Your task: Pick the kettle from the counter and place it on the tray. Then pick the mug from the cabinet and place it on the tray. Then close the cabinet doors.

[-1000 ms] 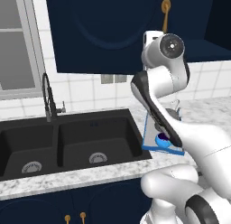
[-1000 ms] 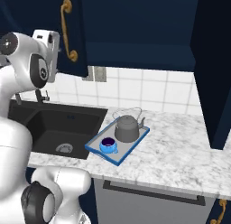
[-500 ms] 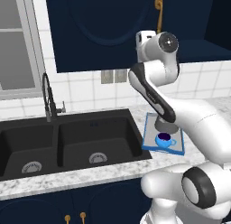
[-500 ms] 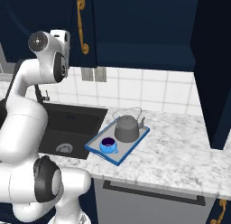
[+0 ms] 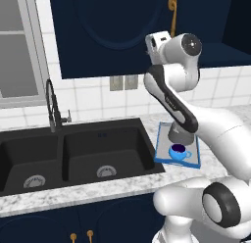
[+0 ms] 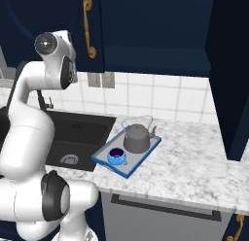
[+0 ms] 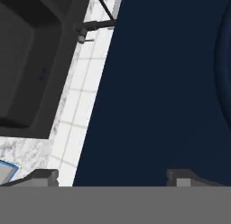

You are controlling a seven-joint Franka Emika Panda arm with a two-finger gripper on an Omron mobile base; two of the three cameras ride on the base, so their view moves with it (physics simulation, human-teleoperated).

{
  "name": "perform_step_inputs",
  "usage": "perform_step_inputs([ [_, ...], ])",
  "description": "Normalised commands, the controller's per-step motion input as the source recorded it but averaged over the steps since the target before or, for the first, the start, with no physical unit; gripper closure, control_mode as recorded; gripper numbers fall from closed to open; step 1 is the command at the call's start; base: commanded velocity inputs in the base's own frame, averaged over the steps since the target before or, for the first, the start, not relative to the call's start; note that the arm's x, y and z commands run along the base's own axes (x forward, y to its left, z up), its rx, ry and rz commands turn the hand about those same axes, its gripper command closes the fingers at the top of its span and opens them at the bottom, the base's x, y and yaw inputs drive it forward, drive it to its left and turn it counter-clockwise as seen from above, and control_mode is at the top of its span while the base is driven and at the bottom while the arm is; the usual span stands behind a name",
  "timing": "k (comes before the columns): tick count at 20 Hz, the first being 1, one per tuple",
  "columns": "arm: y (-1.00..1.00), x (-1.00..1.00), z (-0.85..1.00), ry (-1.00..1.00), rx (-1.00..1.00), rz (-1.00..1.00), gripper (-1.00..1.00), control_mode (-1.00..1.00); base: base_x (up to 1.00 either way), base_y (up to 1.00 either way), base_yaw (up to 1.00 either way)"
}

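Kettle of dull grey metal [image 6: 137, 138], squat with a thin arched wire handle, sits on the flat grey tray with a bright blue rim [image 6: 104, 162], and the small bright-blue mug with a dark purple inside [image 6: 116, 156] stands on the same tray just beside it, toward the front edge. The tray rests on the white-grey speckled marble worktop [image 6: 194, 162], right of the black double sink [image 5: 78, 154]. From the right base view both kettle and mug show whole; from the left base view the white arm hides most of the kettle, leaving the mug [image 5: 179, 151] and tray rim [image 5: 160, 148] visible. The hand view looks along the face of a tall dark navy cabinet door [image 7: 162, 83], close in front, with the jaws [image 7: 113, 177] spread wide and holding nothing. The left base view also shows the door's curved brass bar handle [image 5: 172, 12] above the hand. Compared with a second ago, the arm has shifted only a little, still up by the cabinet door, while kettle, mug and tray have stayed put.
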Motion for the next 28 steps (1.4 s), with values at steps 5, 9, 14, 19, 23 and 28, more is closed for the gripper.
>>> perform_step_inputs([
  [5, 0.00, -0.96, 0.08, -0.04, -0.16, 0.11, -1.00, -1.00, 0.00, 0.00, 0.00],
  [9, -0.04, -1.00, 0.16, 0.00, -0.13, 0.03, -1.00, -1.00, 0.00, 0.00, 0.00],
  [14, -0.18, -0.91, 0.23, 0.00, -0.13, 0.00, -1.00, -1.00, 0.00, 0.00, 0.00],
  [19, -0.28, -0.81, 0.22, 0.00, -0.02, -0.07, -1.00, -1.00, 0.00, 0.00, 0.00],
  [23, -0.35, -0.80, 0.20, 0.00, 0.00, -0.11, -1.00, -1.00, 0.00, 0.00, 0.00],
  [28, -0.37, -0.65, 0.06, 0.00, 0.00, -0.21, -1.00, -1.00, 0.00, 0.00, 0.00],
])
